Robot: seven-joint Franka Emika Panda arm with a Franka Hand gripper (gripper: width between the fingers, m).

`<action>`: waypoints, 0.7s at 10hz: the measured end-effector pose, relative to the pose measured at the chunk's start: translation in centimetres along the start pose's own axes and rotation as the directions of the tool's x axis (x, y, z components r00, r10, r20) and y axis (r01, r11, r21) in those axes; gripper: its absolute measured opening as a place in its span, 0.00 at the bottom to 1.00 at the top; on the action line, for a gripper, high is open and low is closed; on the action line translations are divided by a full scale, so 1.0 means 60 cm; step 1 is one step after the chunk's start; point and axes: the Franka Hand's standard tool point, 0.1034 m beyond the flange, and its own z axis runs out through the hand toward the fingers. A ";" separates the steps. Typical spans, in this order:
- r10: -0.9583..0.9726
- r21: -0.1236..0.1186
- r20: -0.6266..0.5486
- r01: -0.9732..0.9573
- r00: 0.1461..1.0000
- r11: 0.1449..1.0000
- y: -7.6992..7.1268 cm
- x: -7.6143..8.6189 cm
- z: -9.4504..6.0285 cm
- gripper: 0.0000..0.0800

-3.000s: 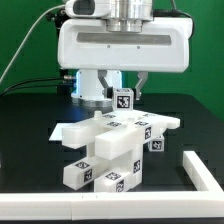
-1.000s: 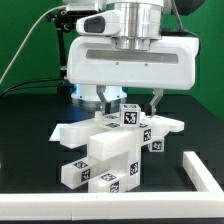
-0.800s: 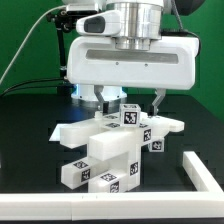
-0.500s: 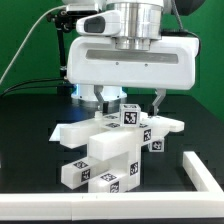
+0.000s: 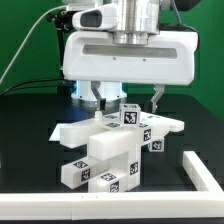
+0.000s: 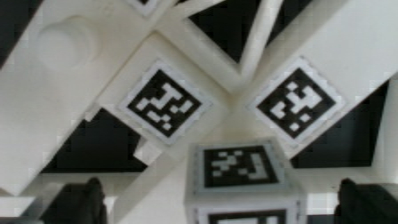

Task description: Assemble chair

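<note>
While the chair pieces (image 5: 105,150) sit heaped on the bench (image 5: 25,150), the flat slab (image 5: 72,132) at the exterior view's left has not shifted. Further right, the small cube (image 5: 130,113), held higher three seconds ago, now rests atop the heap. The fingers (image 5: 97,96) stand spread either side of it, released, and the wrist has lifted slightly, so the placement looks done. Far right lies the white rail (image 5: 203,172). Only black-and-white tags show, with no readable writing.
</note>
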 end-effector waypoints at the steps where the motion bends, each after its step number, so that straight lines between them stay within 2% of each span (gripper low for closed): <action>1: -0.001 0.000 0.000 0.001 1.000 1.000 -0.002 0.001 0.001 0.81; 3: 0.001 0.001 -0.009 -0.001 1.000 1.000 -0.001 0.009 -0.005 0.81; 6: 0.012 0.001 -0.007 -0.012 1.000 1.000 -0.002 0.008 -0.003 0.81; 7: 0.012 0.001 -0.007 -0.012 1.000 1.000 -0.002 0.008 -0.003 0.66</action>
